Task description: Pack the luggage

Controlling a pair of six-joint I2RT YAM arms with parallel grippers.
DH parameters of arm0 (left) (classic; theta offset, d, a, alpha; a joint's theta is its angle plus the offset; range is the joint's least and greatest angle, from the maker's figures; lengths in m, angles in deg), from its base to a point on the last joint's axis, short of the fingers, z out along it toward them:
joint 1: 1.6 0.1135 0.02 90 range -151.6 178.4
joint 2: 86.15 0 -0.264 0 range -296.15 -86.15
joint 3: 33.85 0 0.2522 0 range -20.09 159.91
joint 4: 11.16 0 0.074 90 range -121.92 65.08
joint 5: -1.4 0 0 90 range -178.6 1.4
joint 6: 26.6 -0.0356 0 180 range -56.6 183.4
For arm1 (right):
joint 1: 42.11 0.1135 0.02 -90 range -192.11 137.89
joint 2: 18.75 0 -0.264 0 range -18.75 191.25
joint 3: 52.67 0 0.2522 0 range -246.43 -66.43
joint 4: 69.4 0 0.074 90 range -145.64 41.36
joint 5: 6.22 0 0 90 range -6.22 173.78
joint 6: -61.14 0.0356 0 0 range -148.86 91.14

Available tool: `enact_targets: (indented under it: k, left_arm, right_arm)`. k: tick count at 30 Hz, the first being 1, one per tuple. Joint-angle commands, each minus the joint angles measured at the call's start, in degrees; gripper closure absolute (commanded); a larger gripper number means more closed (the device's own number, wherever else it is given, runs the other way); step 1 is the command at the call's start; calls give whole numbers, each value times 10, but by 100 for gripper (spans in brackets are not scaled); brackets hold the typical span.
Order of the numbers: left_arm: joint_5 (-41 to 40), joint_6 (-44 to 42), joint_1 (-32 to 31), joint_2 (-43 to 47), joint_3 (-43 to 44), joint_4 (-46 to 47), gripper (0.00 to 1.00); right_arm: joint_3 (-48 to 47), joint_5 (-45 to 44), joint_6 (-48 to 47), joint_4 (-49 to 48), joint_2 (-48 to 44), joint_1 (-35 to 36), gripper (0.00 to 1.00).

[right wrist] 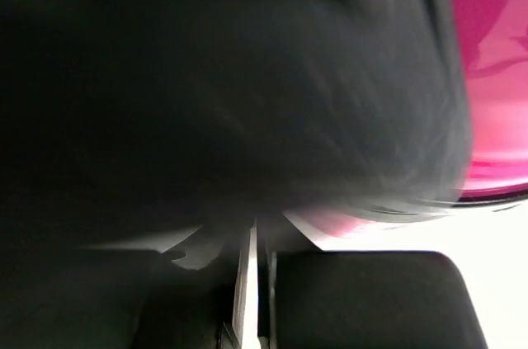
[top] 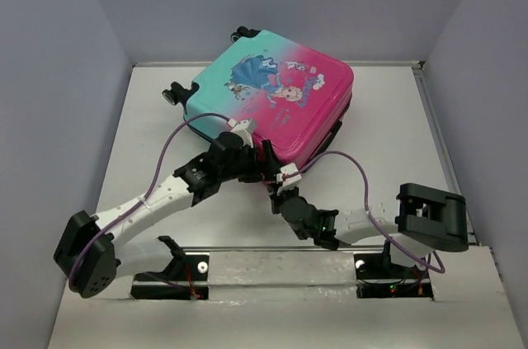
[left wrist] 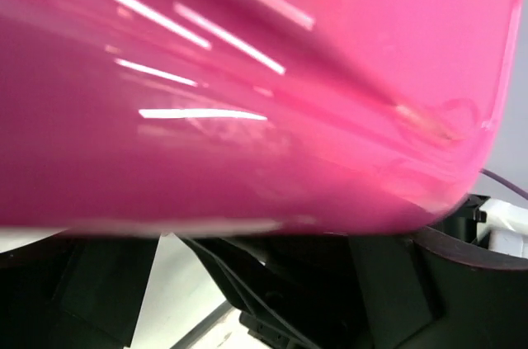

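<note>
The luggage (top: 280, 93) lies at the back middle of the table, teal on the left and pink on the right, with a cartoon print on top. It looks closed. My left gripper (top: 252, 159) is at its near edge. In the left wrist view the pink shell (left wrist: 247, 77) fills the frame just above my left gripper (left wrist: 252, 242), whose black fingers (left wrist: 82, 283) stand wide apart. My right gripper (top: 276, 188) is at the near corner beside the left one. In the right wrist view my right gripper (right wrist: 257, 242) has its fingers almost together under a blurred dark mass, with pink shell (right wrist: 495, 77) at the right.
Black wheels (top: 173, 95) stick out at the suitcase's left and back (top: 242, 33). Grey walls close in the white table (top: 165, 167) on three sides. A metal rail (top: 280, 262) with the arm bases runs along the near edge. Purple cables loop over both arms.
</note>
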Motion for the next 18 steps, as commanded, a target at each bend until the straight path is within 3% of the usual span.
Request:
enact_targets:
  k: [1,6,12,14,18]
  left_arm:
    - [-4,-45,75,95,79,43,1]
    - [58,-82,240,155,105,-51,1]
    - [142,-82,489,96,99,-32,1]
    - [155,-69,534,43,105,-5,1]
    - [158,-55,545,-36,144,19,1]
  right_arm:
    - [-5,61,33,-157,-3,41,93]
    - [19,65,64,-113,-33,41,93]
    - [17,76,66,-94,-40,35,93]
    - [18,83,65,-92,-41,30,93]
    - [20,85,62,-89,-42,30,93]
